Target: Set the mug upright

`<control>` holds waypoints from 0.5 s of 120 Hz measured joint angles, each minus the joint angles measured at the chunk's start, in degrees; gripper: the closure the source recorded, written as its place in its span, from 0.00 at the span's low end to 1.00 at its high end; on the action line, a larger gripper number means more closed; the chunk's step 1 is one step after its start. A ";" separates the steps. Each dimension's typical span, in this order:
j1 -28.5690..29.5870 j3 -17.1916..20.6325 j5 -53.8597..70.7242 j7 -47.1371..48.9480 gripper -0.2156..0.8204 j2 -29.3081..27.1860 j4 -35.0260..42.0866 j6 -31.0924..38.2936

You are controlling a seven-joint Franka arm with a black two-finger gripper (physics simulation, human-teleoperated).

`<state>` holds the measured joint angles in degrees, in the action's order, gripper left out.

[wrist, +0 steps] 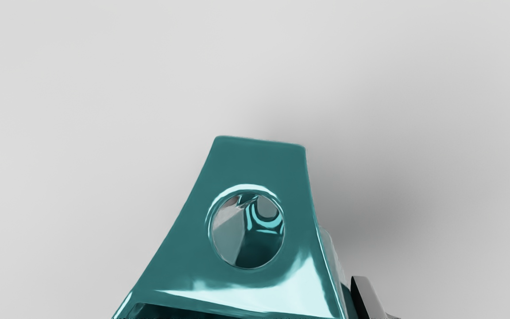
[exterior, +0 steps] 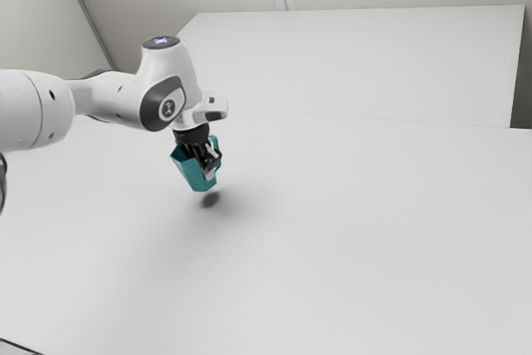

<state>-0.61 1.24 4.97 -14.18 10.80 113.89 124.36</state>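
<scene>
In the exterior view the gripper (exterior: 208, 164) points down with the teal mug (exterior: 191, 169) at its fingers, held above the table with a shadow beneath. The mug leans, its wide rim up toward the exterior view's left and its narrower base down; the handle (exterior: 217, 144) is on the side toward the exterior view's right. In the wrist view the mug (wrist: 184, 248) is close to the camera, and one fingertip (wrist: 368, 294) stands along its side. The other finger is hidden behind the mug there.
The white table (exterior: 357, 230) spreads beneath the arm. A white panel (exterior: 357, 64) stands at the table's far side, and a dark-edged object (exterior: 18, 347) lies at the exterior view's lower left corner.
</scene>
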 joint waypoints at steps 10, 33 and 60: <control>-0.01 -0.02 0.32 0.31 0.96 0.56 0.00 0.17; -0.02 -0.02 0.60 0.91 0.96 1.50 0.04 0.38; 0.04 -0.02 0.63 1.45 0.96 3.00 -0.10 0.56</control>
<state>-0.57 1.23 5.60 -12.73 13.80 113.79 124.92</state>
